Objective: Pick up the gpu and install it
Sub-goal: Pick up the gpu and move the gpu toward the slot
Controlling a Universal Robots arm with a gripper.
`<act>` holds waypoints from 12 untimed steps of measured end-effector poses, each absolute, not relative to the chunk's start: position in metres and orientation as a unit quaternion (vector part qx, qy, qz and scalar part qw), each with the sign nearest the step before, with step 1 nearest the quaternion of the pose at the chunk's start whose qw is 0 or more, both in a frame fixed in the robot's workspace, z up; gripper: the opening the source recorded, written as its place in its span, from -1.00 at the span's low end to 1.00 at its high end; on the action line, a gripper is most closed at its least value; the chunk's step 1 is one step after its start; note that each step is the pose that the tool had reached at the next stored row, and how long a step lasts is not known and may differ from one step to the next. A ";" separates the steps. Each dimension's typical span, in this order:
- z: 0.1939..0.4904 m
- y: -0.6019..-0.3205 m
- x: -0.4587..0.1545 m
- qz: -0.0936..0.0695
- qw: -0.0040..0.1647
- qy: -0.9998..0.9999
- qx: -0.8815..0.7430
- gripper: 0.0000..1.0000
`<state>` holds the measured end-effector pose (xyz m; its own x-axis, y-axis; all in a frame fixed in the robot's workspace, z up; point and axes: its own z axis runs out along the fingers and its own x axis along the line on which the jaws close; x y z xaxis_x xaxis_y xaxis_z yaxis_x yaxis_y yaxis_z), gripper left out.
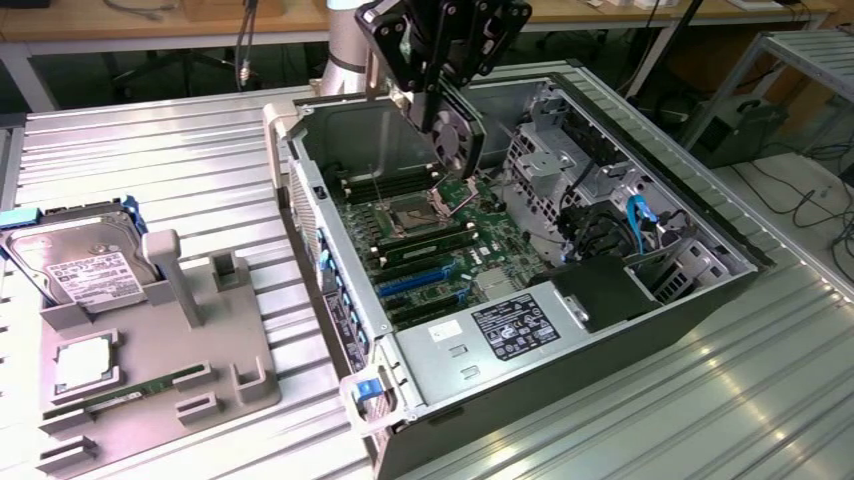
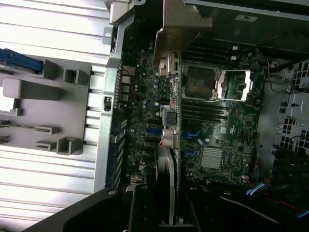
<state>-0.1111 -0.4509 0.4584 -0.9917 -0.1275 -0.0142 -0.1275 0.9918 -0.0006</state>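
My gripper is pinching the gpu by its upper edge; the card hangs on edge, fan face showing, over the open computer case, above the motherboard by the processor socket and not touching either. I judge the step in hand is carrying it across to the blue expansion slots. To do that well I'd keep the card plumb, bring its length parallel with a slot, mind the pale bracket against the case wall, stay clear of the blue cables, and travel slowly.
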 end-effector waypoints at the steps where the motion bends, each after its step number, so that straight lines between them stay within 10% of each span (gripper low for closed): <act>1: 0.458 -0.451 -0.109 0.000 0.007 0.998 -0.064 -0.44; 12: 0.458 -0.451 -0.089 0.000 0.007 0.998 -0.064 -0.44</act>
<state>-0.0892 -0.4509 0.4577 -0.9917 -0.1275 -0.0143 -0.1275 0.9918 -0.0006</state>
